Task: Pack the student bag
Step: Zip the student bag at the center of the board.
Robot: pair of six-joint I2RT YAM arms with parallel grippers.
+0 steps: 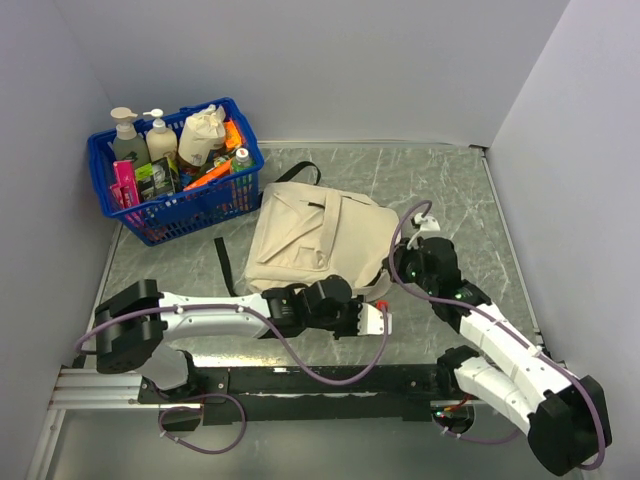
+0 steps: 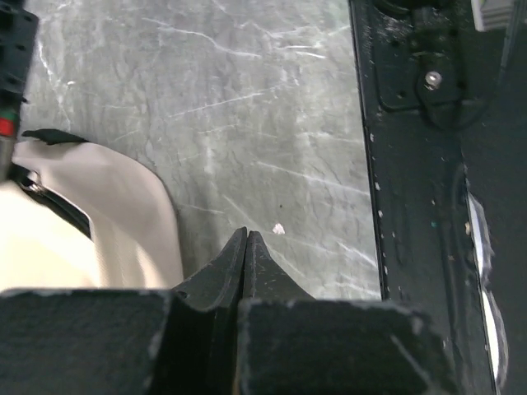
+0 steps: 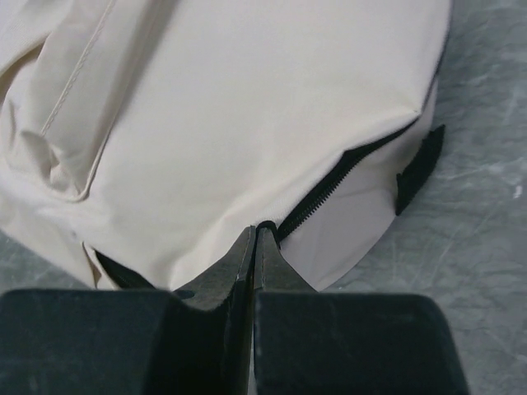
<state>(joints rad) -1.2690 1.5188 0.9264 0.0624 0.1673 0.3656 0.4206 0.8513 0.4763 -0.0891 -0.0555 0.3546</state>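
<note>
The student bag (image 1: 310, 235), a cream backpack with black zipper trim, lies flat in the middle of the table. My right gripper (image 1: 405, 268) is at its right edge. In the right wrist view the right gripper (image 3: 257, 229) is shut, pinching a small black pull at the near end of the bag's zipper (image 3: 346, 177), with the student bag (image 3: 247, 107) filling the view. My left gripper (image 1: 383, 320) reaches along the bag's near edge. In the left wrist view the left gripper (image 2: 247, 234) is shut on nothing, over bare table beside a corner of the student bag (image 2: 90, 214).
A blue plastic basket (image 1: 175, 215) with bottles, a small cloth pouch and other items stands at the back left. A black strap (image 1: 225, 265) trails off the bag's left side. The black mounting rail (image 1: 330, 380) runs along the near edge. Grey walls close in the table.
</note>
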